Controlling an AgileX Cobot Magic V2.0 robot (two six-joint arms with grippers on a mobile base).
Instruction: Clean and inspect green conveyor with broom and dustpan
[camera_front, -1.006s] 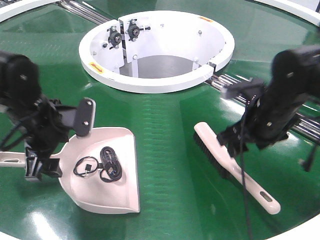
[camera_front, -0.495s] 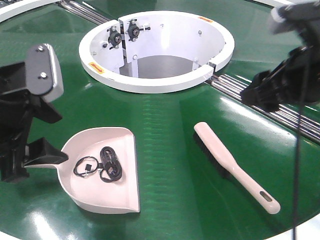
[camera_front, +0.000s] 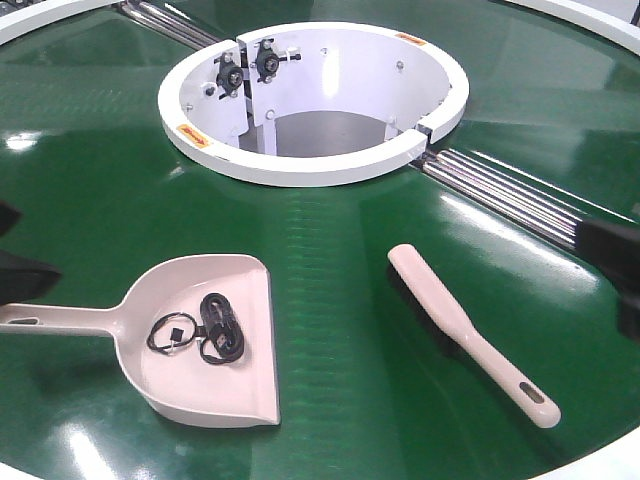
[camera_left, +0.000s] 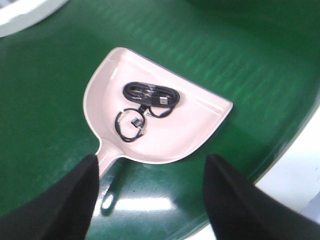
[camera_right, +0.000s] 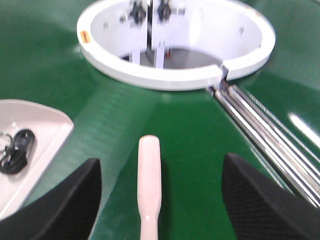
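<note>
Front-facing view: since a second ago we have withdrawn; both tools gape empty. Dustpan (camera_front: 200, 340), lower left on green conveyor (camera_front: 330, 290), holds black cable (camera_front: 215, 335); broom (camera_front: 465, 335) lower right. Sweeping looks finished.

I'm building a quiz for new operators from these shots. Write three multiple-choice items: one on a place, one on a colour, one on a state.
1. Where does the black coiled cable lie?
A. Inside the dustpan
B. On the steel rollers
C. Inside the white central ring

2. What colour is the broom handle?
A. Blue
B. Pale beige-pink
C. Black

3. What state is the left claw in?
A. Shut on the dustpan handle
B. Shut on the cable
C. Open, holding nothing

Answers: 1 A, the front view and left wrist view show the cable lying in the pan. 2 B, the handle matches the pan's pale tone against the green conveyor. 3 C, the left wrist view shows its two fingers spread wide with nothing gripped between.
</note>
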